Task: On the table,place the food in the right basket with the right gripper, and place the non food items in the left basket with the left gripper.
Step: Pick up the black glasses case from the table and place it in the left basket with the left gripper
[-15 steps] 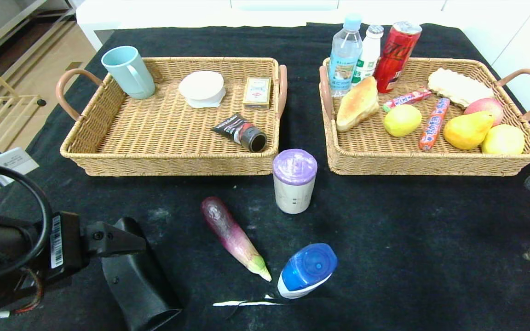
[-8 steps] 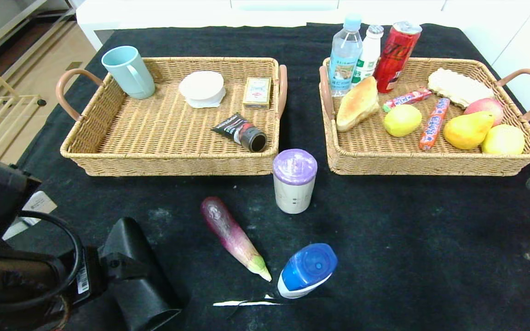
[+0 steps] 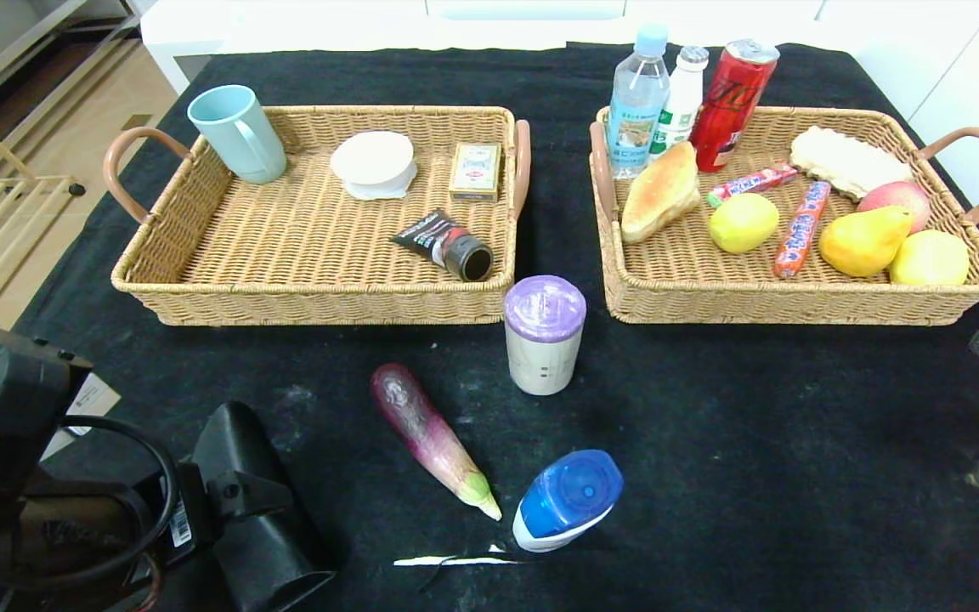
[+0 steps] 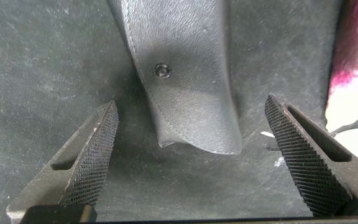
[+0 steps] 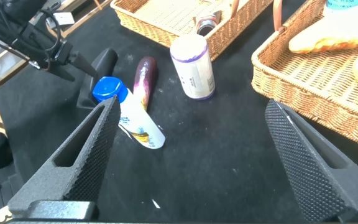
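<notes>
Left gripper (image 4: 191, 158): jaws spread wide and holding nothing, poised over the black curved hard case (image 4: 182, 68), one finger on either side of the case's narrow end without contact. In the head view this gripper's arm fills the lower left of the frame, with the case (image 3: 256, 510) beside it on the table (image 3: 753, 442).

Right gripper (image 5: 191, 162): likewise released and empty, raised above the table at the right edge of the head view.

Lower centre of the head view: the purple eggplant (image 3: 434, 438) lies just left of the white bottle with blue cap (image 3: 566, 500), which stands upright. The beige cup with purple lid (image 3: 544, 333) stands upright above them, just before the gap between the baskets.

Upper left: the left basket (image 3: 158, 263). Upper right: the right basket (image 3: 795, 302), containing the croissant (image 3: 661, 202) and a yellow lemon-like fruit (image 3: 743, 223)
</notes>
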`<control>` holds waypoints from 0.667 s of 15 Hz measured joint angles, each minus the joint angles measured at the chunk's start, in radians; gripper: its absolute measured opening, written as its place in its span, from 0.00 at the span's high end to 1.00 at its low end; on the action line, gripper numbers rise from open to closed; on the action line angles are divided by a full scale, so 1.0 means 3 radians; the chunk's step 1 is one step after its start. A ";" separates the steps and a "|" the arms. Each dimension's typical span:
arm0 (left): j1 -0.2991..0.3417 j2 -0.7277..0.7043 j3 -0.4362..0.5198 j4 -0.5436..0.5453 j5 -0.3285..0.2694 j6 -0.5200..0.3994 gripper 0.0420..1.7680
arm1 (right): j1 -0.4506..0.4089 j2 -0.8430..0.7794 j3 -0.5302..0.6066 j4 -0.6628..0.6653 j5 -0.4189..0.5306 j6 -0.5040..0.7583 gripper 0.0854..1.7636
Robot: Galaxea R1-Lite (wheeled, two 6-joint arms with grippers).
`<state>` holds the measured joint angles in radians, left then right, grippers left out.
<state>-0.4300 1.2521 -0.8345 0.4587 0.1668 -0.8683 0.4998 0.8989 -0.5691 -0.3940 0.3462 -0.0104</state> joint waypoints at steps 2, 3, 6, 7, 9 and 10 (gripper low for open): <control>0.0003 0.0010 0.0054 -0.0009 -0.0008 0.0001 0.03 | -0.0004 0.0020 0.0006 -0.0001 0.0000 -0.0004 0.04; 0.0005 0.0019 0.0074 -0.0011 -0.0005 0.0001 0.03 | -0.0008 0.0035 0.0009 -0.0001 0.0000 -0.0002 0.04; 0.0023 0.0050 0.0111 -0.0021 -0.0027 0.0002 0.03 | -0.0019 0.0091 0.0033 -0.0006 0.0000 -0.0005 0.04; 0.0027 0.0065 0.0118 -0.0019 -0.0040 0.0002 0.03 | -0.0021 0.0111 0.0044 -0.0006 0.0000 -0.0005 0.04; 0.0043 0.0093 0.0123 -0.0099 -0.0056 0.0002 0.03 | -0.0021 0.0138 0.0057 -0.0009 -0.0001 -0.0004 0.04; 0.0045 0.0101 0.0136 -0.0181 -0.0061 0.0004 0.03 | -0.0021 0.0146 0.0060 -0.0008 -0.0003 -0.0005 0.04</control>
<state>-0.4166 1.2826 -0.7936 0.4045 0.1485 -0.8672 0.4934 0.9428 -0.5513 -0.3964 0.3453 -0.0119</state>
